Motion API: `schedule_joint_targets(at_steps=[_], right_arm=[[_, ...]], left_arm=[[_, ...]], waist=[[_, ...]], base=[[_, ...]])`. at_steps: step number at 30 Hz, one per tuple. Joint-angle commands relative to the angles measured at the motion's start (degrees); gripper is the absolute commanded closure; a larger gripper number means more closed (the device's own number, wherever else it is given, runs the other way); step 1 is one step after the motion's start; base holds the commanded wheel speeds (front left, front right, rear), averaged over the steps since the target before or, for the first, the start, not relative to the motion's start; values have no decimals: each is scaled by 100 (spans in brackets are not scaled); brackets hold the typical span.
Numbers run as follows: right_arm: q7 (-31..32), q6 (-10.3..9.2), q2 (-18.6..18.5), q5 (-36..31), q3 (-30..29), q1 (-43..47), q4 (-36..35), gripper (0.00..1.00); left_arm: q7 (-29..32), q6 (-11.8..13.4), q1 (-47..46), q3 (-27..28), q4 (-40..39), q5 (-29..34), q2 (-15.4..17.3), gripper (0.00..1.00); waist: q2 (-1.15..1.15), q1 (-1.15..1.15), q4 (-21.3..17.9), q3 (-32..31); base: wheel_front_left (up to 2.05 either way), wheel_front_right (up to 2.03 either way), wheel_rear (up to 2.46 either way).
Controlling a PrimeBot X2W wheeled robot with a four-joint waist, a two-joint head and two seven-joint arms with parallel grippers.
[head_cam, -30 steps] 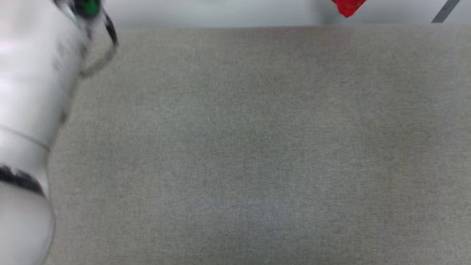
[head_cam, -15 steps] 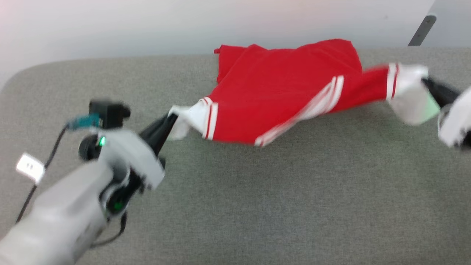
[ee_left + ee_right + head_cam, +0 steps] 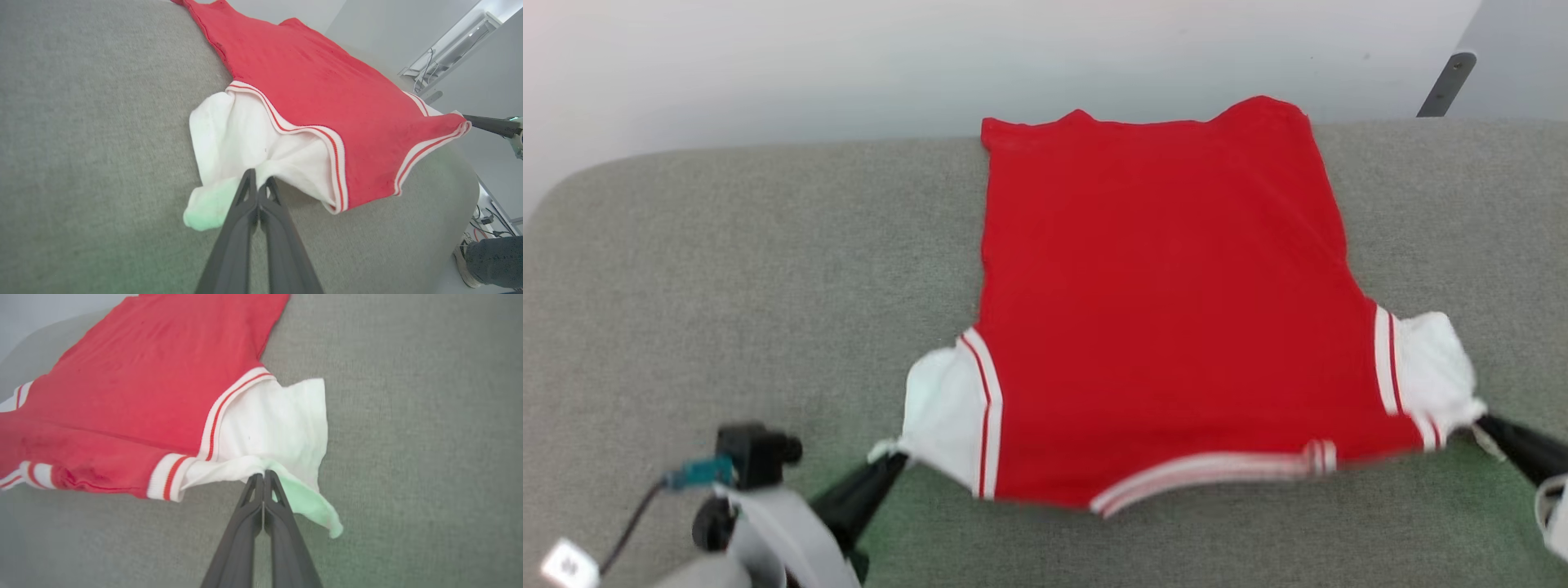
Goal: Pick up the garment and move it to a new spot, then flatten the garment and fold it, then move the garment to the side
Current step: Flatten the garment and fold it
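The garment (image 3: 1160, 318), a bright red T-shirt with white sleeves and striped trim, lies spread over the grey cushion, hem toward the far edge and shoulders toward me. My left gripper (image 3: 894, 459) is shut on the edge of its white left sleeve (image 3: 939, 408); the same pinch appears in the left wrist view, gripper (image 3: 258, 183) on sleeve cloth (image 3: 241, 134). My right gripper (image 3: 1480, 422) is shut on the white right sleeve (image 3: 1433, 367), seen close in the right wrist view as gripper (image 3: 261, 475) biting the sleeve (image 3: 278, 424). The shoulder line is held slightly above the surface.
The grey upholstered surface (image 3: 727, 269) has a rounded far-left corner and ends at a pale wall. A dark metal leg (image 3: 1445, 82) stands beyond the far right edge. A person's leg and shoe (image 3: 486, 261) show past the cushion's edge in the left wrist view.
The head camera has shifted only slightly. Both grippers have drawn the shirt toward me and apart, so it went from hanging bunched in the air to spread flat on the cushion.
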Motion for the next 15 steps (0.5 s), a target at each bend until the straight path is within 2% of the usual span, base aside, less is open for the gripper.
schedule_joint_targets(at_steps=[1,5,11,15], right_arm=[[-55,-6,-119,-1,-93,248,-117,100],[-14,-6,-287,-76,-210,614,-341,100],[307,-6,-611,-222,-536,1235,-856,100],[466,-6,-520,-381,-826,1526,-982,100]], left_arm=[[-3,44,263,102,-149,88,88,100],[-2,104,679,183,-523,183,235,100],[-3,396,1076,166,-1172,257,567,100],[-3,538,1119,171,-1343,269,547,100]], waist=[[0,0,-1,45],[0,0,0,142],[0,0,18,325],[0,0,14,398]], base=[[0,0,0],[0,0,0],[0,0,0],[0,0,0]])
